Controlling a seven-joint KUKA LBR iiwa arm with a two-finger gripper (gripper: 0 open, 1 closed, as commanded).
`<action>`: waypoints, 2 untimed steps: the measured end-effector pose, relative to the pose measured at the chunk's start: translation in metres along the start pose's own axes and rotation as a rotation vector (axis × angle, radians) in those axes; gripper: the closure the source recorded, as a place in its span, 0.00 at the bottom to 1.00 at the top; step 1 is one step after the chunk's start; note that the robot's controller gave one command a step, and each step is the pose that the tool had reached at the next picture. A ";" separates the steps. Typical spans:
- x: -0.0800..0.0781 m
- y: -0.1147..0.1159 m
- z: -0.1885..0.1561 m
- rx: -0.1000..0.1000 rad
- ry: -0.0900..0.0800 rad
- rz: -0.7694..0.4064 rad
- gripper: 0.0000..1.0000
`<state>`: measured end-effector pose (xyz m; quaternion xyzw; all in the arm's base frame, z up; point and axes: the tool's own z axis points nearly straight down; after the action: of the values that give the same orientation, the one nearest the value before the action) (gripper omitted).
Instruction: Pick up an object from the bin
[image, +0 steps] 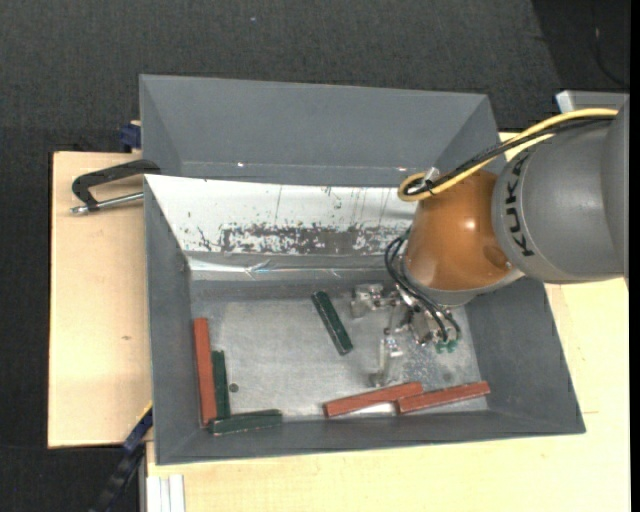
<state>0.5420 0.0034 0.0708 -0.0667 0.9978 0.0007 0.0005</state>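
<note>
Just beside the hand (383, 366) lies a red bar (362, 407).

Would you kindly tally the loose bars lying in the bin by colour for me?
Red-brown bars: 3
Dark green bars: 3
Total: 6 bars, counting what is not covered by the arm.
</note>
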 end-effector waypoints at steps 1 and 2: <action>-0.029 0.052 -0.011 -0.001 -0.004 0.193 1.00; -0.029 0.052 -0.011 -0.001 -0.004 0.193 0.00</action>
<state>0.5635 0.0592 0.0815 0.0296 0.9996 0.0013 0.0025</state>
